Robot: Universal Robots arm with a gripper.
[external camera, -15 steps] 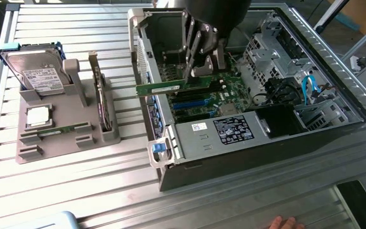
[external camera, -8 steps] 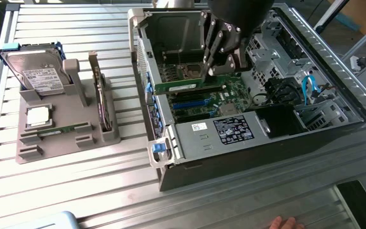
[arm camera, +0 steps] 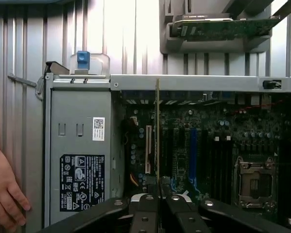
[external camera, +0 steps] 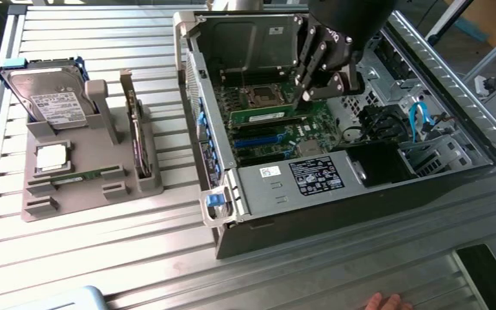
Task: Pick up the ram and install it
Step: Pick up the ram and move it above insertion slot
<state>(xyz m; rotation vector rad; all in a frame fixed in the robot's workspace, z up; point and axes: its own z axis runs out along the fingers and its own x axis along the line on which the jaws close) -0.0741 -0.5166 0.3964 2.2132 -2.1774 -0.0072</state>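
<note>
Ram (arm camera: pixel 157 136) pinched edge-on between the gripper (arm camera: pixel 158 199) fingers, long axis parallel to motherboard slots (external camera: pixel 263 127) beneath, exterior frame centre.

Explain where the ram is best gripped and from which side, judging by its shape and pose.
Pinch the ram across its two flat faces, coming from above. It is a thin board standing on edge over the motherboard, so its broad faces suit a pinch, leaving the lower edge free.
</note>
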